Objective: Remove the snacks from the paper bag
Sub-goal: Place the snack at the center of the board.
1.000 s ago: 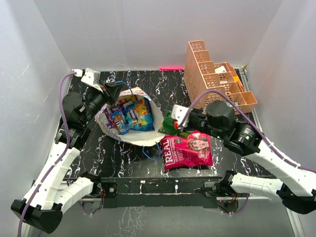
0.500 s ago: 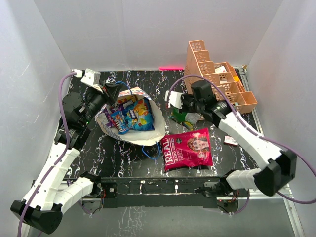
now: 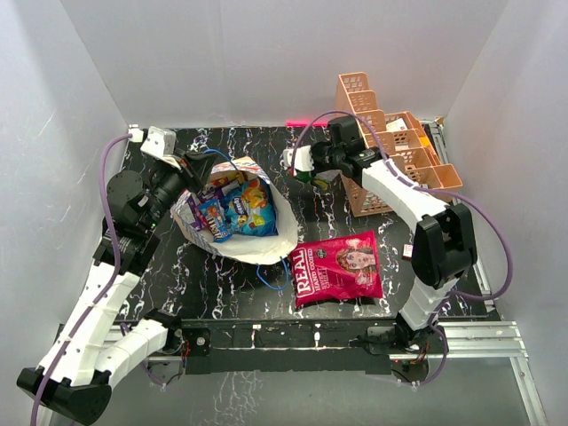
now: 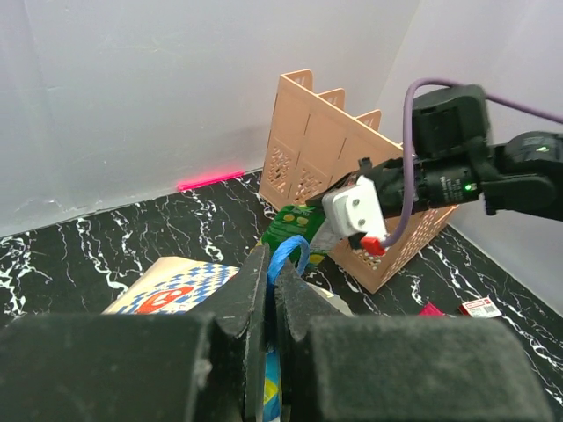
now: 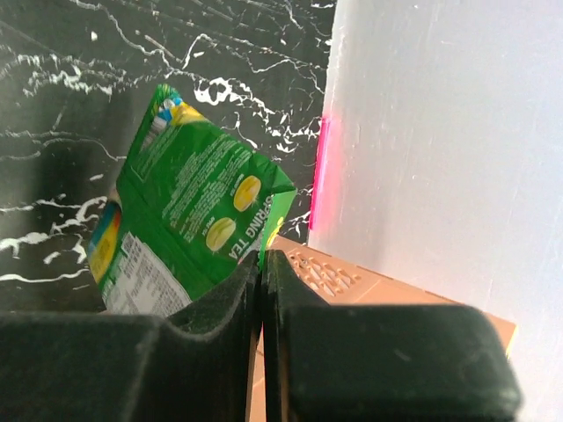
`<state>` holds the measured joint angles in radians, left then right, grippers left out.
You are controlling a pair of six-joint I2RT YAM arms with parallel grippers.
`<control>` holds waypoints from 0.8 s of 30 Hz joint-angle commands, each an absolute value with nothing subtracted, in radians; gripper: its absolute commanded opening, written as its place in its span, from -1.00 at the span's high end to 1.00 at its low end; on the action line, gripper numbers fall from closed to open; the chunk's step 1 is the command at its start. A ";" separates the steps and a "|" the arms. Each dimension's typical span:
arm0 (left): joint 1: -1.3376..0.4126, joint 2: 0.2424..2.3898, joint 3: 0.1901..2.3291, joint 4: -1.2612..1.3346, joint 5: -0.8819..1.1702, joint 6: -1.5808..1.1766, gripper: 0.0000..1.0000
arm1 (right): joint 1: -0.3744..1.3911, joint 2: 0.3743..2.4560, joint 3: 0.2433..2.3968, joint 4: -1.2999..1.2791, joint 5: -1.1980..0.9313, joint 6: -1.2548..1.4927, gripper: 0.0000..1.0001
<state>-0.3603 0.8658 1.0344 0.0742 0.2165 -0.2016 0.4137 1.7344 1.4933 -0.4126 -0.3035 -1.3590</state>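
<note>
Black marble-patterned table (image 3: pixel 177 266), white walls all round, a pink strip (image 3: pixel 306 122) along the foot of the back wall. I'm looking at the paper bag (image 3: pixel 271 240) left of centre, tipped over with its mouth facing up at my overhead camera. The snacks (image 3: pixel 232 206) inside are blue, purple and orange packets packed together.

My left gripper (image 3: pixel 197 164) sits at the bag's far rim. On its wrist camera the jaws are pressed tight together on the blue cord handle (image 4: pixel 286 255), which loops up out of the fingers.

My right gripper (image 3: pixel 311 169) is reached out to the back of the table, just beside the orange lattice rack (image 3: pixel 390 142). It is pinched closed on the corner of a green packet (image 5: pixel 189 211), which hangs tilted below the fingers. From above I can't quite tell whether the packet touches the rack.

The big red bag (image 3: pixel 337 269) marked "REAL" lies flat on the table, out of the paper bag and just to its right. A small red-and-white card (image 4: pixel 479 306) lies near the rack.
</note>
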 commanded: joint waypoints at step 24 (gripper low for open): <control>-0.371 0.840 1.057 0.092 0.218 -0.201 1.00 | 0.466 1.512 0.896 -0.178 -0.449 -1.310 0.63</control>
<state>-0.3641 0.8486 1.0298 0.0505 0.2169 -0.2085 0.4576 1.5135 0.8803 -0.2543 -0.4259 -1.4147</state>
